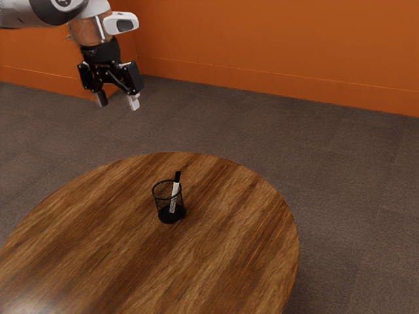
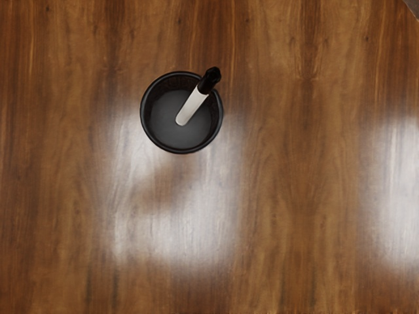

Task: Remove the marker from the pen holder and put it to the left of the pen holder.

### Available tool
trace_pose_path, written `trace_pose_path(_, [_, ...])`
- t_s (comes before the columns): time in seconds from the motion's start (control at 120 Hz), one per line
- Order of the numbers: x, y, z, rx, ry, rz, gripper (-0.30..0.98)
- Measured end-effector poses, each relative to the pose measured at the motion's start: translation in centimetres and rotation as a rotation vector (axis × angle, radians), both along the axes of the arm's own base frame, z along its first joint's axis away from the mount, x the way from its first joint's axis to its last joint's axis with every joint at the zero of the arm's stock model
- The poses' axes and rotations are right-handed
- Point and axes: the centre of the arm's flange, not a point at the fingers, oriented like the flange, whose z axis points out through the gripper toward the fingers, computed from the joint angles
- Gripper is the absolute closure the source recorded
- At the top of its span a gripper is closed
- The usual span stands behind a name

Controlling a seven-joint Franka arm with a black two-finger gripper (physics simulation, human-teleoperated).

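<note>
High at the exterior view's upper left, my gripper [image 1: 118, 103] hangs open, its fingers wide apart with nothing between them. Well below it and toward the exterior view's right, a black mesh pen holder [image 1: 171, 213] stands upright on the table. A white marker [image 1: 175, 190] with a black cap leans inside, its capped end sticking out above the rim. From above, in the wrist view, the round pen holder [image 2: 171, 137] holds the marker [image 2: 193, 106] tilted against its rim, cap over the edge.
The round wooden table [image 1: 222, 261] has its curved edge just beyond the pen holder in the exterior view. Grey carpet [image 1: 353, 190] surrounds it, and an orange wall [image 1: 275, 46] rises behind. Light glares off the wood in the wrist view.
</note>
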Motion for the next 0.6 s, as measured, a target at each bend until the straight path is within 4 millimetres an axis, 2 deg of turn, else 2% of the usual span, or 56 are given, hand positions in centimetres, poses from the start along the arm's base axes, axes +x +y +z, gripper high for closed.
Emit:
trace_pose_path(0.075, [0.1,-0.5,-0.6,0.000,0.015,-0.010,0.00])
trace_pose_path(0.108, [0.6,-0.6,-1.6,0.001,0.033,-0.012,0.00])
trace_pose_path(0.142, [1.4,-0.8,-3.2,0.002,0.062,-0.014,0.00])
trace_pose_path(0.2, [3.0,-0.8,-7.4,0.006,0.136,-0.012,0.00])
trace_pose_path(0.267, [4.8,0.3,-12.2,0.009,0.210,0.009,0.00])
trace_pose_path(0.317, [5.8,1.1,-15.0,0.010,0.248,0.024,0.00])
trace_pose_path(0.467, [7.4,1.9,-21.8,0.001,0.320,0.047,0.00])
trace_pose_path(0.542, [7.5,1.9,-24.2,-0.001,0.337,0.053,0.00])
trace_pose_path(0.6, [7.7,1.6,-25.3,-0.003,0.333,0.052,0.00])
